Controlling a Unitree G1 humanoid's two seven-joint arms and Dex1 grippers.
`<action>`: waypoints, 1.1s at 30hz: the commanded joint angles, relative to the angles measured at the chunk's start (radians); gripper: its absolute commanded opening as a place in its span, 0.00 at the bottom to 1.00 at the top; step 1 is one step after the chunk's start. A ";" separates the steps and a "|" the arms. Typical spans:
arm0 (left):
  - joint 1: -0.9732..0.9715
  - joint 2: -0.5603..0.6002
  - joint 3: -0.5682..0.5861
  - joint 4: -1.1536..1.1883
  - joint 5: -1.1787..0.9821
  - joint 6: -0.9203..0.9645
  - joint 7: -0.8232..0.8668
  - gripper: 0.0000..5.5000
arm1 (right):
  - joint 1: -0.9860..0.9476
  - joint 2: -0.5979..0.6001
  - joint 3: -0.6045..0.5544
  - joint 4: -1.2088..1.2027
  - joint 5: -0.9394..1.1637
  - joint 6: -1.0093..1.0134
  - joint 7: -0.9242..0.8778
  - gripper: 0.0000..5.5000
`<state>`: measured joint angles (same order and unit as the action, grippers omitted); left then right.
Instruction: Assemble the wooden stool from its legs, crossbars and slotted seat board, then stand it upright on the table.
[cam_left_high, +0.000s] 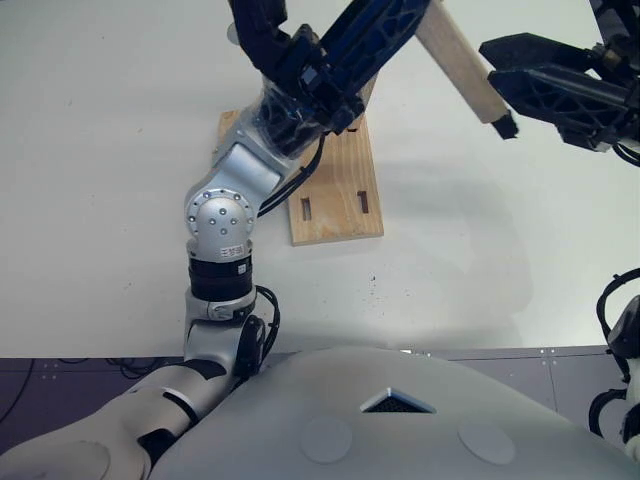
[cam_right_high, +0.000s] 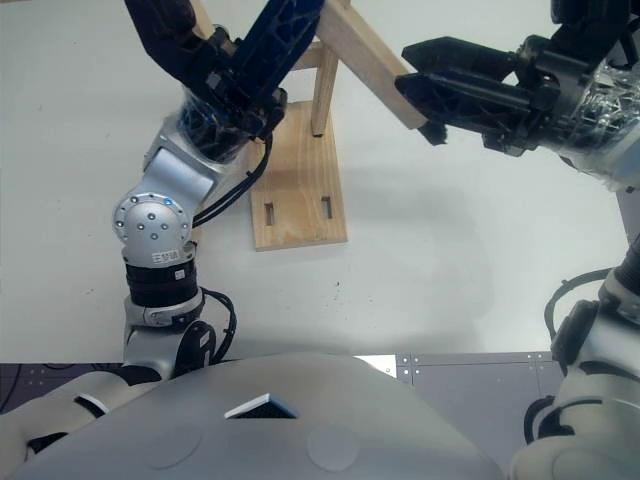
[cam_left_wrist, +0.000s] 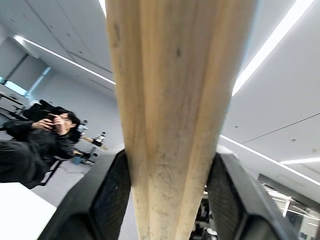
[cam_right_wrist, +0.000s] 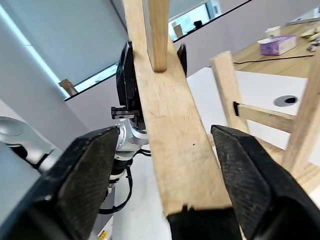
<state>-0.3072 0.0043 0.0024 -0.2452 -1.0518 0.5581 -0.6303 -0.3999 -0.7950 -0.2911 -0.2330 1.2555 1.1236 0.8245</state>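
**A:** Start nearest. What room is there along the edge?

**B:** The surface ends at a straight near edge. A broad white stretch lies between that edge and the seat board, and more of it runs out to the right of the board.

**A:** How does the board lie?

**B:** It lies flat, with its long axis running from near to far and leaning slightly left. The end with the two slots faces the near edge.

**A:** And above it?

**B:** An upright leg stands on the board's far part. A crossbar joins it higher up. A second leg hangs above the surface on a slant, with its free end pointing down toward the right and the near side.

**A:** What about the right hand?

**B:** The right hand is spread open and straddles that free end, with one pad held off the wood.

**A:** And the left?

**B:** The left hand is farther up the same leg, clamped tight, with wood filling the space between its fingers.
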 joint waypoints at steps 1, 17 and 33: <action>0.059 0.103 0.045 -0.001 0.046 -0.013 -0.064 0.38 | 0.033 -0.005 0.009 0.042 -0.100 -0.076 0.027 0.61; 0.377 0.469 0.181 0.020 0.239 -0.101 -0.351 0.38 | 0.145 0.026 0.015 0.165 -0.329 -0.244 0.052 0.61; 0.422 0.563 0.022 0.026 0.509 -0.294 -0.428 0.37 | 0.171 0.052 0.010 0.138 -0.355 -0.253 0.059 0.61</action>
<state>0.0860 0.5267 0.0781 -0.2307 -0.6462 0.2318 -1.0771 -0.2387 -0.7550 -0.2725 -0.0782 0.9069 0.8756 0.8894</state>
